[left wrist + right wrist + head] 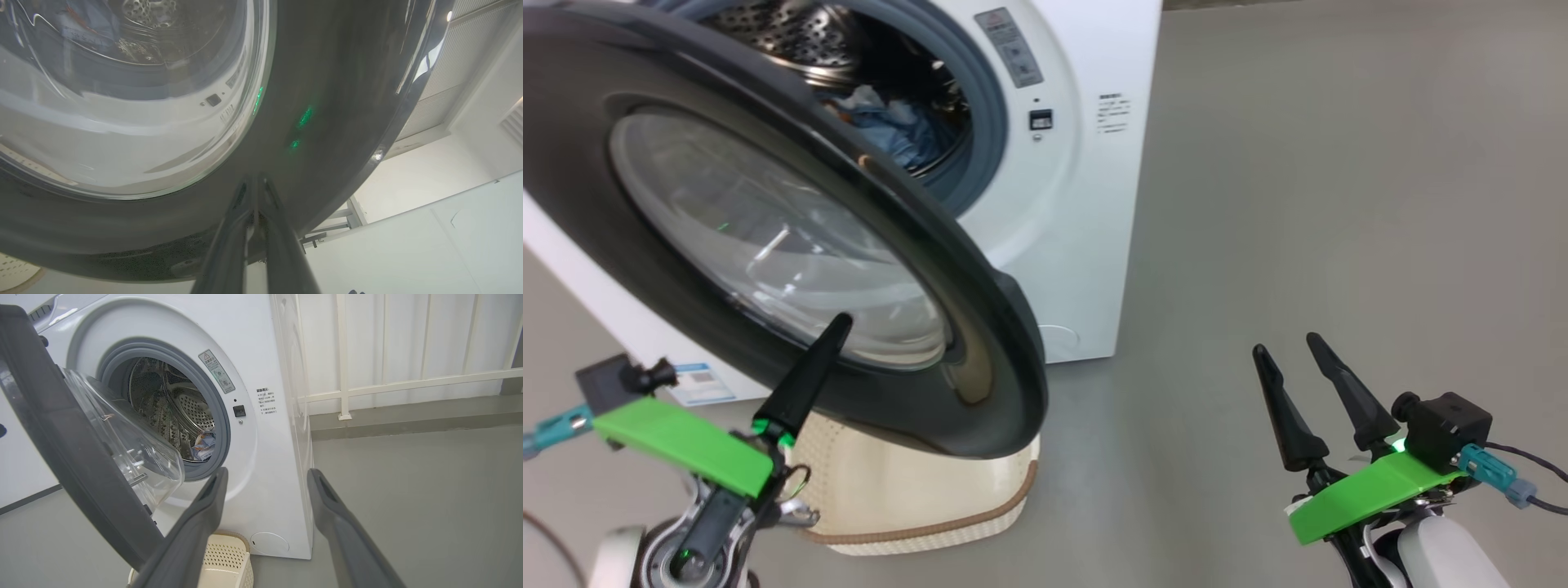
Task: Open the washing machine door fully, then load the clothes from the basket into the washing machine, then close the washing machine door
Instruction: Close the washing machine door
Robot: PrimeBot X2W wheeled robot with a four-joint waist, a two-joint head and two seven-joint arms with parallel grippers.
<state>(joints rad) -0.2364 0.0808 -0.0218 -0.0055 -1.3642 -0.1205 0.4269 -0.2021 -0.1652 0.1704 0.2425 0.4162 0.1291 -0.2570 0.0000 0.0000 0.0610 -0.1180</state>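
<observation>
The washing machine door (980,327), glossy black with a clear glass bowl, stands part-way open in front of the white washing machine (1078,204). My left gripper (837,322) is shut, and its tip rests against the door's outer face near the glass edge; in the left wrist view the closed left gripper (254,179) meets the door's black ring (327,81). Blue and white clothes (890,122) lie in the steel drum, also visible as clothes (203,446). The cream basket (915,498) sits on the floor under the door. My right gripper (1288,345) hangs open and empty at the lower right.
Bare grey floor (1339,204) spreads to the right of the machine. In the right wrist view a white railing (343,392) and a pale wall stand behind the machine's right side. The basket (226,559) is close to the machine's front foot.
</observation>
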